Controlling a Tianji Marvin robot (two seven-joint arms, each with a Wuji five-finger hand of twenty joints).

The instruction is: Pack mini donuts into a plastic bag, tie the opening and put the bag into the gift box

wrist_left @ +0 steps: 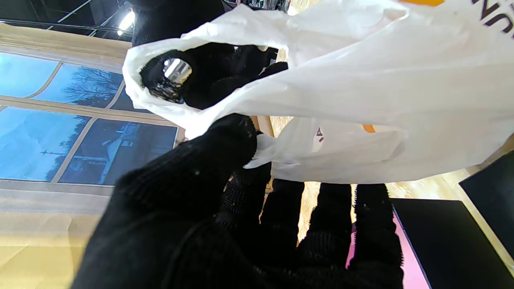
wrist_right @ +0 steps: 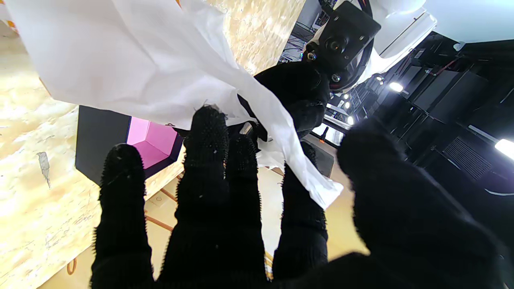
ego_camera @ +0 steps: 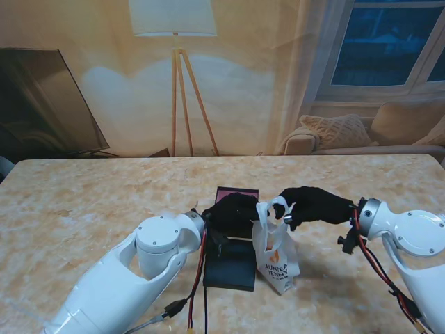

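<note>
You are mid-tie: left hand (ego_camera: 233, 212) pinches a bag handle and right hand (ego_camera: 313, 204) is open at the other; next, cross the handles.

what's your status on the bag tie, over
Left hand holding one plastic bag handle, right hand open at the other, working the tie. Bag not yet boxed, beside the open gift box. Nothing blocking.

Warm, soft light washes the beige marbled tabletop (ego_camera: 83, 202); the white plastic bag (wrist_left: 361, 80) glares nearly blown-out, and ceiling spots flare in both wide-angle wrist views.
</note>
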